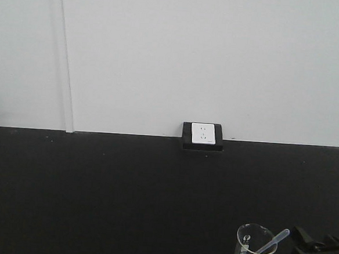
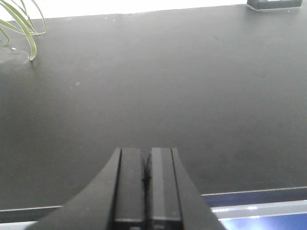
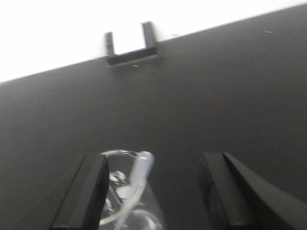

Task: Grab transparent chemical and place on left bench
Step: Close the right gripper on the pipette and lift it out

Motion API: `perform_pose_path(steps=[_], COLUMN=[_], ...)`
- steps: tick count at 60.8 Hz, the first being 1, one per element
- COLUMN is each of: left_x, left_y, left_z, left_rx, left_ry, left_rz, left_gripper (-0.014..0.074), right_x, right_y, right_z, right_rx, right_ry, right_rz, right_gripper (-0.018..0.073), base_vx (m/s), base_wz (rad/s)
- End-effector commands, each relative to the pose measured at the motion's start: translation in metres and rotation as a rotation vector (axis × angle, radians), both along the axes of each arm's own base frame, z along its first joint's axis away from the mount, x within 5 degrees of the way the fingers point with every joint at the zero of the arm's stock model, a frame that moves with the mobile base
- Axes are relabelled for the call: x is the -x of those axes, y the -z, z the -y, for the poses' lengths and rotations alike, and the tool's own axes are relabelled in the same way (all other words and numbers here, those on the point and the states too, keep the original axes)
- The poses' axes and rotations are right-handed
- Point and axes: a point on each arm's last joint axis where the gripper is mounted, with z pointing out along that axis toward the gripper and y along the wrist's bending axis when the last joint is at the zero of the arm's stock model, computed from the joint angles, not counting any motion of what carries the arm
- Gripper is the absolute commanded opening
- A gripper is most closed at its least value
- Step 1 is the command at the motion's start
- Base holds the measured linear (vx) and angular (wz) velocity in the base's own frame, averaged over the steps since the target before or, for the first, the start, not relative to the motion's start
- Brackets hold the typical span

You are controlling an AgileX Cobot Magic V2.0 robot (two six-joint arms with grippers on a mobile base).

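While short of glass beaker [image 1: 250,237] with clear pipette [image 1: 272,242] leaning inside, shows right gripper [image 3: 152,191] spread apart, clamping nothing; left gripper [image 2: 146,177] pressed together.

Matte black bench top [image 1: 123,199] runs along a white wall. A white socket box in a black housing [image 1: 202,134] sits at the back edge, right of centre. A clear glass beaker [image 1: 247,240] stands upright, front right. Green plant leaves [image 2: 19,24] overhang the far left corner.
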Motion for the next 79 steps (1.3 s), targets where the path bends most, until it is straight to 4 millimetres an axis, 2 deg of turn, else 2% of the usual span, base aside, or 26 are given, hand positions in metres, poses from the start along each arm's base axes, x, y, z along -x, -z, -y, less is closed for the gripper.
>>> perform_pose_path(steps=[1,18,34,57,67,79], left_x=[0.001,0.001,0.001,0.001,0.001,0.001], left_y=[-0.003,-0.003,-0.003,-0.003,-0.003,-0.003], left_z=[0.0,0.0,0.0,0.0,0.0,0.0], left_rx=[0.014,0.014,0.014,0.014,0.014,0.014], left_ry=[0.001,0.001,0.001,0.001,0.001,0.001], left_rz=[0.081,0.081,0.081,0.081,0.081,0.081], left_gripper=[-0.0003,-0.0003,-0.0003,-0.0003,-0.0003,-0.0003], right_x=[-0.013,-0.03,-0.065,-0.067,-0.067,-0.066], right_y=[-0.012,0.015,0.015,0.026,0.028,0.022], right_z=[-0.005,-0.007,-0.01,-0.011,-0.01,-0.012], right_rx=[-0.077,-0.122,-0.131,-0.139,-0.137,-0.141], right_ry=[-0.041,-0.057,-0.076,-0.08,-0.074,-0.091], right_rz=[0.155,0.152,0.138,0.054,0.023,0.066], right_gripper=[0.048,0.0478,0.0478,0.0458,0.0329,0.0083], base_vx=[0.0,0.0,0.0,0.0,0.0,0.0], base_wz=[0.0,0.0,0.0,0.0,0.0,0.0])
